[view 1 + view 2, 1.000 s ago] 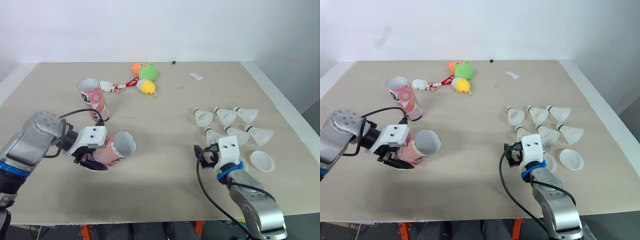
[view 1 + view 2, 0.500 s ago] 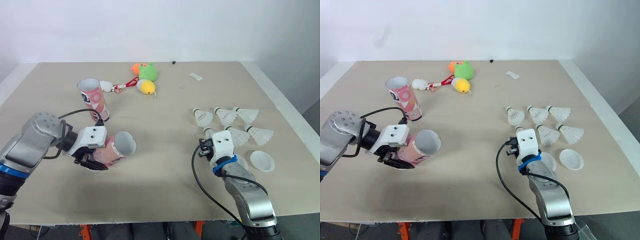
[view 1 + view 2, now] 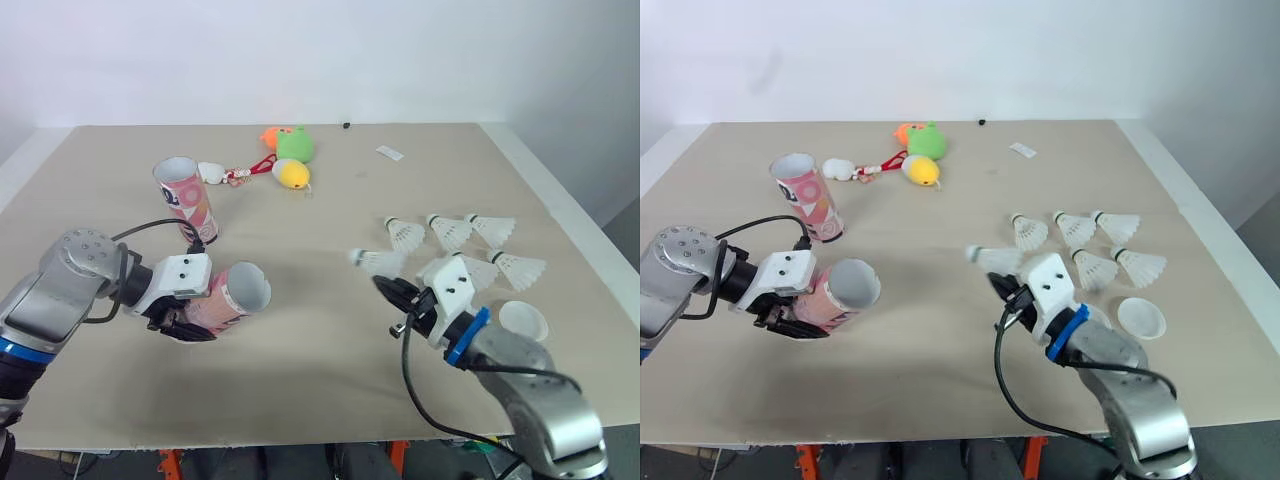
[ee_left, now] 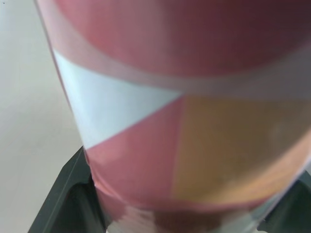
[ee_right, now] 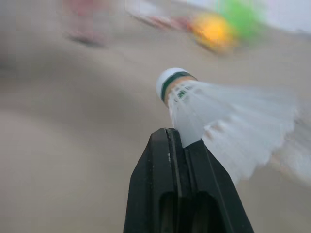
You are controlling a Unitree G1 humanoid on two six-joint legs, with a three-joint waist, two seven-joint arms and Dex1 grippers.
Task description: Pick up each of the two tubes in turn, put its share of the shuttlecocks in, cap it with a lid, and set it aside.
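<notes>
Gripping a pink tube (image 3: 232,294) near its closed end, the left gripper (image 3: 190,320) holds it at the near left of the table (image 3: 330,385), its black fingers (image 4: 68,199) clenched on either side of the tube's wall. The tube is tilted low over the tabletop, its open mouth turned to the right. In the left wrist view its pink, white and orange pattern sits right against those fingers.

The right gripper (image 3: 388,288) is at the near centre-right, its two fingers pinched together on the feather skirt of a shuttlecock (image 3: 375,261). That shuttlecock is held clear of the table, its cork pointing left toward the held tube's mouth but well apart from it. The right wrist view shows the white cork with a green band.

A second tube (image 3: 187,198) stands upright, mouth up, at the far left, apart from the held one. Five shuttlecocks (image 3: 1073,228) rest on the table at the right, three in a far row and two in a nearer row, close to the right gripper's wrist. One white lid (image 3: 523,320) lies flat at the near right, just beside the right arm. Plush toys (image 3: 294,145) in green, orange and yellow lie at the far centre, and a small paper scrap (image 3: 391,153) lies to their right.
</notes>
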